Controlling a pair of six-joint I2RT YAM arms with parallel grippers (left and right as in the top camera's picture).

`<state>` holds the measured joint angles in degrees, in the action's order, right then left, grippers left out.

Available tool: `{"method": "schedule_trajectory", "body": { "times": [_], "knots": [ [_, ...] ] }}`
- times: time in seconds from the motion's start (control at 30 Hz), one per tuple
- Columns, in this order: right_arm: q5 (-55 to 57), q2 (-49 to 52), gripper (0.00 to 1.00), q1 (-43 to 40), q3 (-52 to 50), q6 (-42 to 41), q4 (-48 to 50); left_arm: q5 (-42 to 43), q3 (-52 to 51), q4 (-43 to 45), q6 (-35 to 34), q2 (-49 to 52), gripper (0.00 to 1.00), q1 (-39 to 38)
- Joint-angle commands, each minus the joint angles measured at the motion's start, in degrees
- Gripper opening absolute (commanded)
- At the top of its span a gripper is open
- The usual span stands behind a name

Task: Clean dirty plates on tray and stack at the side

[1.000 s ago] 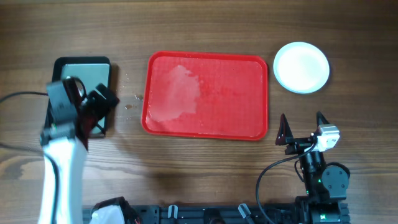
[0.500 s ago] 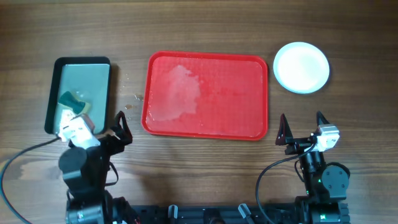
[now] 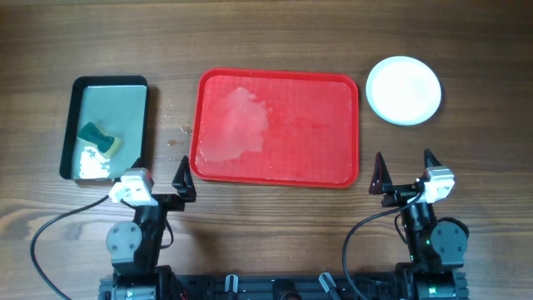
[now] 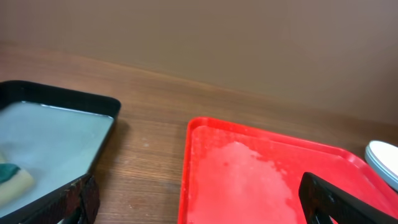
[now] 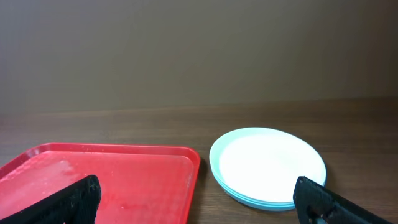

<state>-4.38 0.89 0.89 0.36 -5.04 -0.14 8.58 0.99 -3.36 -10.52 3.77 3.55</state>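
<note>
If you're checking where things sit off the jaws, both of your grippers are spread wide with nothing between the fingers. The left gripper and the right gripper are held high at the near edge of the table, well apart from each other.

The plates are off the tray. They're piled in one stack straight ahead of the right jaws, a good way out on the wood. From the right wrist, the stack lands in the gap of the right gripper, closer to the right-hand finger. You can see a white plate on top with pale aqua rims under it. The tray's corner is near the middle of the gap, just beside the stack but not touching it.

The red tray has no plates on it, just a wet, cloudy film on its left half. From the left wrist it fills most of the gap of the left gripper, its rim slightly left of centre. An edge of the plates peeks in past the right-hand finger.

Ahead and outside the left jaws' left-hand finger is the dark tray of greenish water. A sponge is lying in it.
</note>
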Motion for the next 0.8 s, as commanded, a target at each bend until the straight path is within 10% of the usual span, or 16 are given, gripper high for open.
{"method": "schedule_trajectory", "body": {
  "times": [0.0,0.77],
  "knots": [
    [0.98,-0.61,1.00,0.17,-0.07,0.50,0.17,-1.86,-0.68,-0.50,1.14,-2.99,1.00,-2.64],
    [0.98,-0.61,1.00,0.17,-0.07,0.50,0.15,-6.34,-0.68,-1.14,8.87,-3.10,1.00,-4.42]
  ]
}}
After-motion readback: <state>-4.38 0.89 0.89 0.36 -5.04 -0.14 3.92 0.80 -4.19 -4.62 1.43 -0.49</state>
